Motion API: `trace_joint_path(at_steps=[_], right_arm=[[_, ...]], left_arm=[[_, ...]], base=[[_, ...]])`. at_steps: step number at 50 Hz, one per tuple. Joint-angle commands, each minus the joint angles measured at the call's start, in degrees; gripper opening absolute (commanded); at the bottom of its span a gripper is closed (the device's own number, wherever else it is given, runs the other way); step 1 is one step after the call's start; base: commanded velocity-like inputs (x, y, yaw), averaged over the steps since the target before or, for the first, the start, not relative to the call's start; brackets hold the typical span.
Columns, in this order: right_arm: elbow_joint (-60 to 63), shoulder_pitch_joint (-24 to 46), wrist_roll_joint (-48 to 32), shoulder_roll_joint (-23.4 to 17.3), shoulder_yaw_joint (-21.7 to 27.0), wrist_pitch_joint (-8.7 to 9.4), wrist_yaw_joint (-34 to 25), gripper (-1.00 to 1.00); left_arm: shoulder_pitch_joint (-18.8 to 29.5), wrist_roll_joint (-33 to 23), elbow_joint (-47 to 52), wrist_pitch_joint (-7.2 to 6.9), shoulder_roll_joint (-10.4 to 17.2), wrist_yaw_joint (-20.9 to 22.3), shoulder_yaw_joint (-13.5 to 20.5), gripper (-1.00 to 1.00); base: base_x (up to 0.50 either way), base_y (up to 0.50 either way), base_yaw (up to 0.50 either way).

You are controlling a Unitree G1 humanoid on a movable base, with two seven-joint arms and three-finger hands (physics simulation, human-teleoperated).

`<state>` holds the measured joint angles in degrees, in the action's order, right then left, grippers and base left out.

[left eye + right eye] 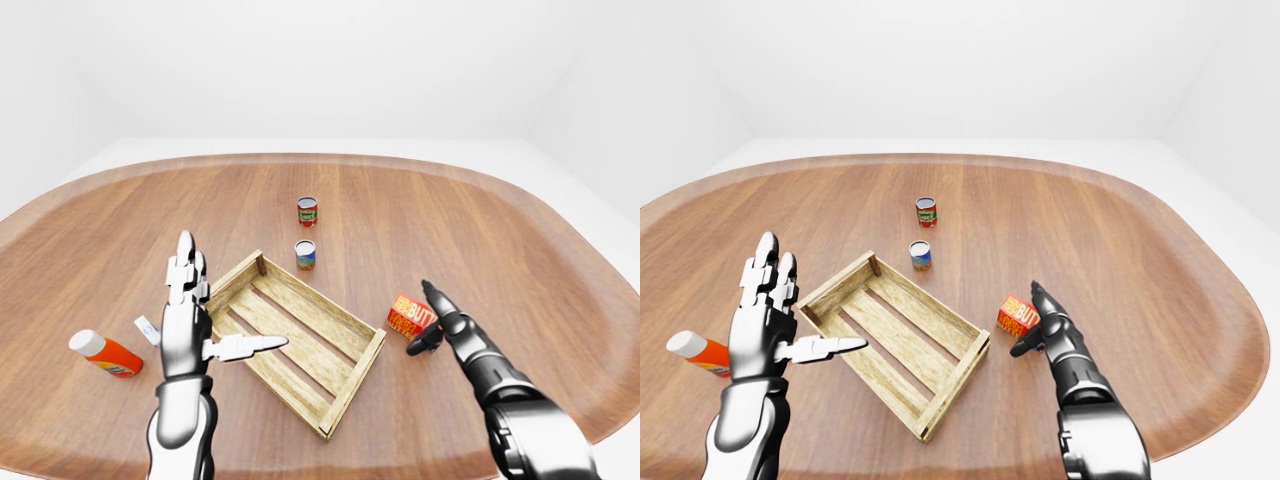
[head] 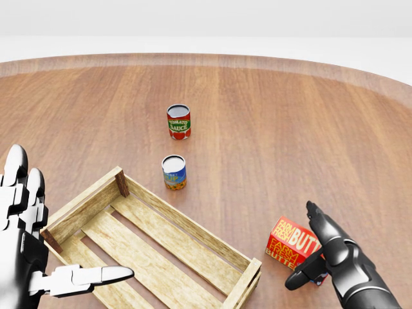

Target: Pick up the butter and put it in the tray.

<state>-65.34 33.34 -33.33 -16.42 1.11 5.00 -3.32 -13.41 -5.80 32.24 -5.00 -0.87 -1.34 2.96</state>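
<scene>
The butter [image 2: 291, 243] is a red box with white and yellow lettering, lying on the wooden table at the head view's lower right. My right hand [image 2: 315, 254] stands open around its right end: long fingers [image 2: 322, 225] along the box's far side, the thumb [image 2: 301, 278] below it. The tray [image 2: 151, 244] is a slatted wooden crate to the butter's left, with nothing in it. My left hand [image 2: 38, 238] hovers open at the crate's left end, fingers upright and thumb [image 2: 96, 275] pointing right over the slats.
A tomato sauce can [image 2: 179, 121] and a blue-labelled can [image 2: 174, 172] stand above the crate in the head view. An orange bottle with a white cap [image 1: 105, 353] lies at the left of the left-eye view, a small white object [image 1: 147, 328] near it.
</scene>
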Motion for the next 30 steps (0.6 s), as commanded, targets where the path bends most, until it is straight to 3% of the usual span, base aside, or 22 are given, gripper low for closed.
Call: trace_joint_path(at_steps=[1,28,29,30], right_arm=[[-4.3,1.0,-0.3,1.0,-0.4,0.0,1.1,1.0],[-8.1,3.7,-1.2,2.7,-1.1,0.0,0.7,1.0],[-8.0,3.8,-0.9,2.6,-0.8,0.0,1.5,0.65],[-8.0,3.9,-0.9,2.6,-0.8,0.0,1.5,-0.44]], left_arm=[[0.3,-0.1,-0.6,0.0,0.0,-0.2,0.1,1.0],[0.6,-0.1,-1.5,0.0,0.1,-0.4,0.6,1.0],[0.5,-0.2,-1.4,0.0,0.0,-0.4,0.5,1.0],[0.5,-0.2,-1.3,0.0,0.0,-0.4,0.5,1.0]], base=[[0.0,0.0,0.0],[0.0,0.0,0.0],[0.0,0.0,0.0],[0.0,0.0,0.0]])
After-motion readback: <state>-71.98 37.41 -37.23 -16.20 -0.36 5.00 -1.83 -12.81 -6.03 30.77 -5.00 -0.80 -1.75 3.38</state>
